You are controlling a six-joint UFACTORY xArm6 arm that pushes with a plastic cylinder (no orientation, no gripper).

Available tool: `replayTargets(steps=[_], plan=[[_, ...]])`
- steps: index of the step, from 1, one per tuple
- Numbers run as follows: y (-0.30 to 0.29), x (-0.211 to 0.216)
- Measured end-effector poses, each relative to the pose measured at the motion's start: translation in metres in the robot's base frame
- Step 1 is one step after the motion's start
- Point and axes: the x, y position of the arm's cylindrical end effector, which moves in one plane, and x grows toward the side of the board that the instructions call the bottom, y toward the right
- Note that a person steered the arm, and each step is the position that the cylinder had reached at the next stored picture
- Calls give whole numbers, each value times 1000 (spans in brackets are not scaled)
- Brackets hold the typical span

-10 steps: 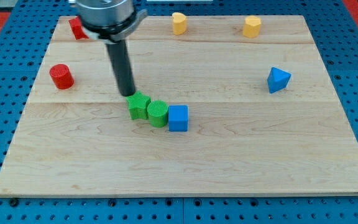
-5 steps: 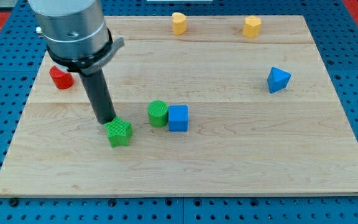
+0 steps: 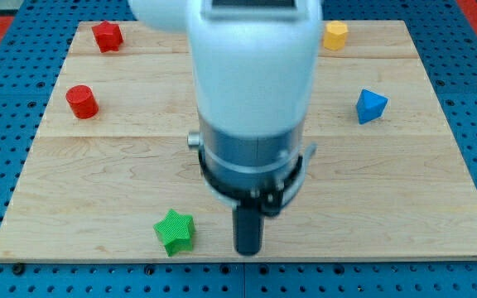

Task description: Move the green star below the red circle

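Down near the view's bottom edge my tip (image 3: 248, 251) rests on the wooden board (image 3: 404, 207), bare and touching no block, just right of the green star (image 3: 175, 231). Farther up at the left sit the red circle (image 3: 81, 101) and a red block (image 3: 106, 36); the star lies well below the circle and somewhat right. On the right stand a blue triangular block (image 3: 370, 105) and a yellow block (image 3: 334, 34), while the arm's body hides the board's middle.
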Motion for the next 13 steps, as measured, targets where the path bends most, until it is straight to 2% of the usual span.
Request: replayTargets(steps=[2, 3, 4, 5, 7, 9, 13], plan=[[-117, -33], [-111, -47], [-98, -6], [-148, -3], [-207, -54], [-109, -92], [-106, -113]])
